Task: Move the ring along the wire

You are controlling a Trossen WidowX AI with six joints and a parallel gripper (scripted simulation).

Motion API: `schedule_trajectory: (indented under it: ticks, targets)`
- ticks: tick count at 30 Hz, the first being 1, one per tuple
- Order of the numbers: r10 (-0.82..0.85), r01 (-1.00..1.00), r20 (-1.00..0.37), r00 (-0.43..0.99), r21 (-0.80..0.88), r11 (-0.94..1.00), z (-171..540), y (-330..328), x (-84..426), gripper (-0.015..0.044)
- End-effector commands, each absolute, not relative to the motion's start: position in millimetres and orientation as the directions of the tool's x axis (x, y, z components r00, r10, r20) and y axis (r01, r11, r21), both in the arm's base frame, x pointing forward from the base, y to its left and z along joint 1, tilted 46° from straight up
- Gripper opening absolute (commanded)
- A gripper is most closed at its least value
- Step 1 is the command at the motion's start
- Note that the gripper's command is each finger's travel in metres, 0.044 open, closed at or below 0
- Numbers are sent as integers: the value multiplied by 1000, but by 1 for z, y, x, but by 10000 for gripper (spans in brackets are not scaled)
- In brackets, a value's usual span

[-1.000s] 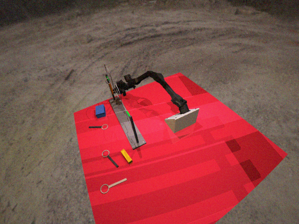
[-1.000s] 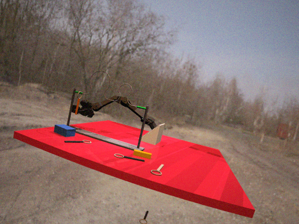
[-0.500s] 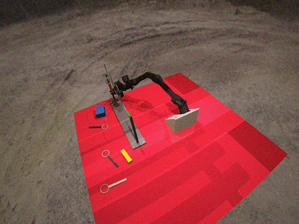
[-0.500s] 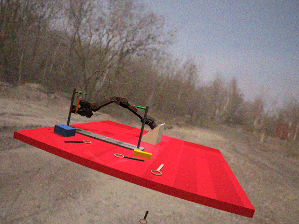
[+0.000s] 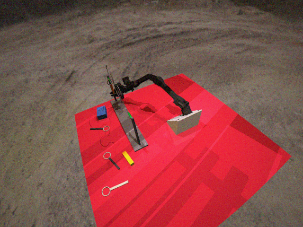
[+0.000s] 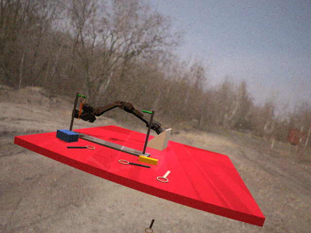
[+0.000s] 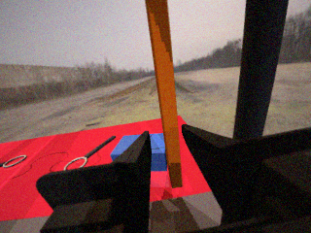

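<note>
The ring hangs on the green wire part beside the far post. Its orange handle hangs down. My gripper is partly open around the handle's lower part; in the wrist view gaps show on both sides of it. The right finger is close to the post; I cannot tell if they touch. The other green part is at the near post.
The thin grey wire loops high between the posts. On the red table lie a blue block, a yellow block, two dark-handled rings and a pale-handled ring. The arm's wedge base stands behind the grey baseplate.
</note>
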State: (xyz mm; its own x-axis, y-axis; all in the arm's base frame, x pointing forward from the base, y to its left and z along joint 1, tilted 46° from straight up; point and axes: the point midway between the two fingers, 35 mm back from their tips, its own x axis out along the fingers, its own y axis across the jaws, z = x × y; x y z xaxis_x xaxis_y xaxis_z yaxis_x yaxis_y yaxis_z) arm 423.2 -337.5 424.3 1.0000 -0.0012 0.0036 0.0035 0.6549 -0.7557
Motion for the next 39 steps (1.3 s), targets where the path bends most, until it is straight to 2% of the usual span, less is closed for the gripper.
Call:
schedule_trajectory:
  ticks: [1,20,32,39]
  targets:
    - [-5,5,2,1000,-750,661,424,-339,424,160]
    - [-5,5,2,1000,-750,661,424,-339,424,160]
    - [-1,3,3,1000,-755,656,424,-338,424,-150]
    - [-1,3,3,1000,-754,656,425,-336,424,-150]
